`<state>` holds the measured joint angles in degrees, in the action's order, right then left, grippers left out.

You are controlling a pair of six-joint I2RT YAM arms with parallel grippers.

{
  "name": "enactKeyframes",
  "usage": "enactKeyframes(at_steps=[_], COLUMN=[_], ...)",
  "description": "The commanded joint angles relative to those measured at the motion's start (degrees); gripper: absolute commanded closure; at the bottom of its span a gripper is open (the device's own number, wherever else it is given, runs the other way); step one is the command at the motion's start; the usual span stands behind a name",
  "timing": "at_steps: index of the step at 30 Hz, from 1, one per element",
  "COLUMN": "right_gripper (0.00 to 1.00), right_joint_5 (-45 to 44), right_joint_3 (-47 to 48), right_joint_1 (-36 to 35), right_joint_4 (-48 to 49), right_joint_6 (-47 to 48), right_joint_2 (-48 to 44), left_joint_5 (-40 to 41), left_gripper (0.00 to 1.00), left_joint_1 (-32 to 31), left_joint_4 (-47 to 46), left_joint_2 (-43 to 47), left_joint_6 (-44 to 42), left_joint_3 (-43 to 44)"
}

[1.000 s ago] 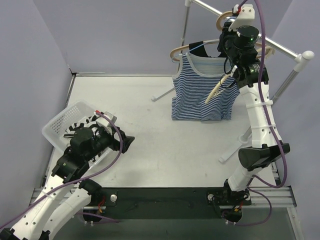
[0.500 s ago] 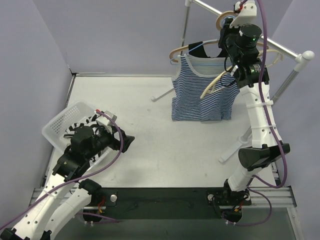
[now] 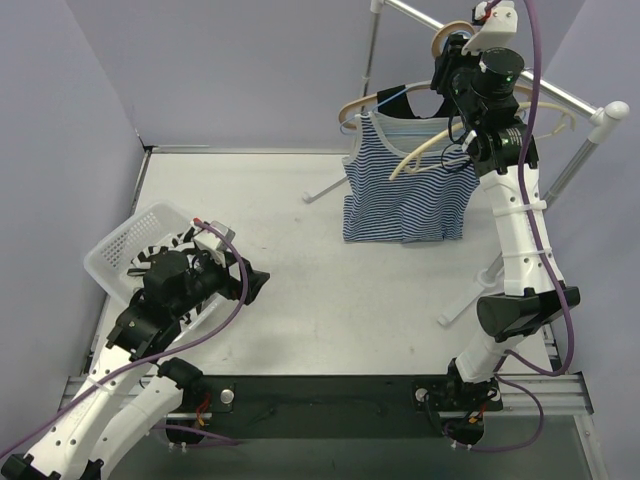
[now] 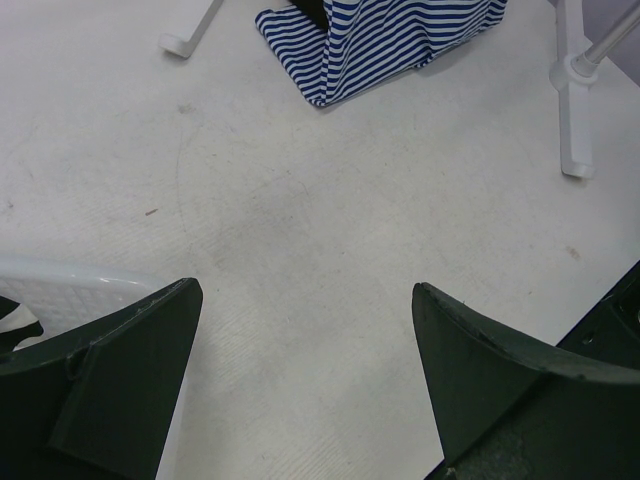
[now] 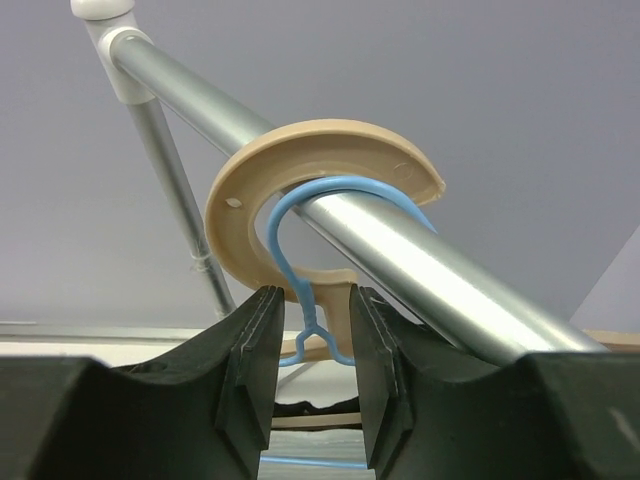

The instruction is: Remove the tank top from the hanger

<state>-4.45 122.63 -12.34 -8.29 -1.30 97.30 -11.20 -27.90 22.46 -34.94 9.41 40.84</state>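
Hanging hem-down, tank top (image 3: 405, 200) runs vertical; right jaws part open at hanger (image 5: 330, 137), left jaws apart.

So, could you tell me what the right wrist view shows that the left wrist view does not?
Only the right wrist: the right pincer part open at a tan hook, with a blue hook over the rail. Only the left wrist: the open left pincer, the striped tank top, the basket rim. Both: parts of the clothes rack.
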Motion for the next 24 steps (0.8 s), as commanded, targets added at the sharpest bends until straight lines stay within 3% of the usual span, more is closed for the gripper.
enactKeyframes(at_steps=[1,24], right_gripper=[0.68,0.64], right_joint_5=[-1.17,-0.3], right_joint_3=[0.24,0.59], right_joint_1=[0.47,0.91], right_joint_4=[3.72,4.52], right_joint_6=[-0.99,-1.51], right_joint_2=[-0.26,2.37], left_joint_5=[-0.84,-2.16], left_gripper=[0.03,0.03], left_joint_1=[0.57,1.09], left_joint_4=[-2.94,-3.3], left_joint_2=[0.31,0.4], left_joint_6=[-0.01,-0.44], left_joint_3=[-0.06,-0.41])
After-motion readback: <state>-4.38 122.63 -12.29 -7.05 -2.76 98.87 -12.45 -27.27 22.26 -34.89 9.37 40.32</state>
